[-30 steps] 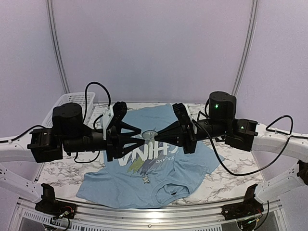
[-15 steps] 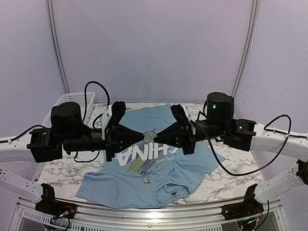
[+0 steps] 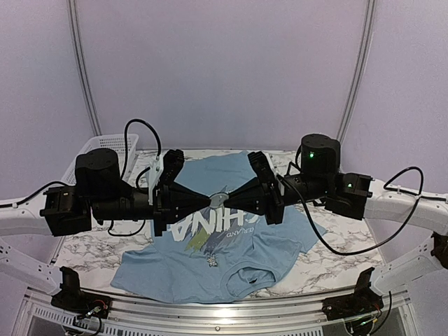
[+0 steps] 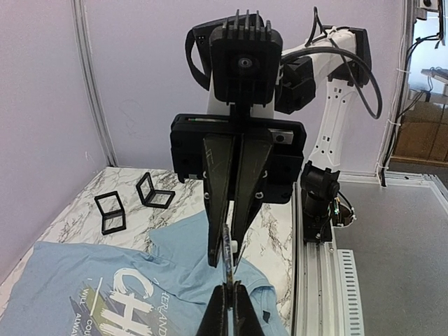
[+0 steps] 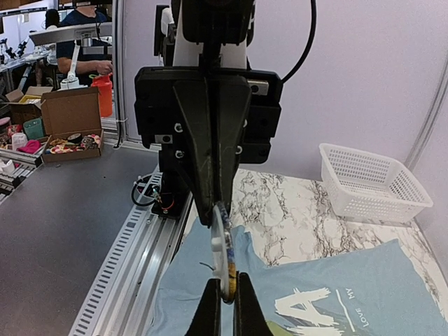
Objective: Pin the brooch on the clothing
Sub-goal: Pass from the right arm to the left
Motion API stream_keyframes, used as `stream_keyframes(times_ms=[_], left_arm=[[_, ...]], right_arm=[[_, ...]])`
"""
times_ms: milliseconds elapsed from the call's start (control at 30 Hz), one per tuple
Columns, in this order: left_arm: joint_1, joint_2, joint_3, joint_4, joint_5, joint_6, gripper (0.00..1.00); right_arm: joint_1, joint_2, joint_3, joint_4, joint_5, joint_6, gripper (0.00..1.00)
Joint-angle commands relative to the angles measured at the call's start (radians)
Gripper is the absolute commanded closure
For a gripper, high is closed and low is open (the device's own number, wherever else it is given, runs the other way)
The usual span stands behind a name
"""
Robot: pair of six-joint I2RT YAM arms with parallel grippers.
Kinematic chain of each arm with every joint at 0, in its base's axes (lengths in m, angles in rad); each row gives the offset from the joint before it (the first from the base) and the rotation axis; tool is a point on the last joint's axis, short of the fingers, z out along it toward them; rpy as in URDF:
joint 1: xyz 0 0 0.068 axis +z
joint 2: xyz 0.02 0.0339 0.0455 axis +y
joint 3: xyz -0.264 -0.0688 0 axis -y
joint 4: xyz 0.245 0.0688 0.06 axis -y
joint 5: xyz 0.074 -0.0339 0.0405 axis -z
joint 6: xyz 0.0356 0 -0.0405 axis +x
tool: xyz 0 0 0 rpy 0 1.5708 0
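Both arms were seen extended toward each other, tip to tip, above the shirt point(image 3: 210, 266), which was spread on the marble table point(image 3: 329, 259). The brooch point(image 3: 218, 197) was held in the air between the two tips, above the "CHINA" print and clear of the cloth. The left gripper point(image 3: 208, 201) was clenched on one edge of the disc. The right gripper point(image 3: 227, 199) was clamped on the opposite edge. In both wrist views the disc was seen edge-on. A basket point(image 3: 98, 150) was noted at the far left corner, and two cases point(image 4: 112, 212) beside the shirt.
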Motion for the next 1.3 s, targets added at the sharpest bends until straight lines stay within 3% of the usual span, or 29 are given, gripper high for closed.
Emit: stream_keyframes(times_ms=[0, 133, 467, 567, 633, 733, 833, 1000, 1167, 1267], left_arm=[[0.002, 0.007, 0.009, 0.015, 0.026, 0.007, 1.0], [0.002, 0.019, 0.019, -0.004, 0.026, 0.008, 1.0], [0.002, -0.001, 0.016, -0.004, 0.001, 0.011, 1.0], [0.002, -0.004, 0.008, 0.009, -0.068, 0.004, 1.0], [0.005, 0.006, 0.003, 0.01, -0.182, -0.012, 0.87], [0.027, 0.033, 0.0, -0.01, -0.309, -0.061, 0.53], [0.078, 0.059, -0.044, -0.026, -0.375, -0.14, 0.41], [0.154, 0.174, -0.111, -0.031, -0.389, -0.257, 0.44], [0.15, 0.44, -0.026, 0.06, -0.175, -0.199, 0.57], [0.143, 0.613, 0.081, 0.058, -0.118, -0.113, 0.61]], right_arm=[[-0.001, 0.004, 0.015, 0.033, 0.009, 0.023, 1.0], [-0.005, 0.008, 0.018, 0.038, 0.007, 0.036, 0.94], [-0.01, 0.005, 0.014, 0.037, 0.002, 0.039, 1.0], [-0.016, 0.006, 0.008, 0.032, 0.02, 0.04, 1.0], [-0.025, 0.005, -0.011, 0.03, 0.064, 0.05, 1.0], [-0.053, -0.006, -0.076, 0.039, 0.196, 0.077, 1.0], [-0.064, -0.007, -0.152, 0.033, 0.457, 0.096, 1.0], [-0.064, 0.031, -0.274, 0.068, 0.754, 0.106, 1.0], [-0.065, 0.105, -0.355, 0.144, 1.021, 0.106, 1.0], [-0.069, 0.141, -0.392, 0.188, 1.09, 0.127, 1.0]])
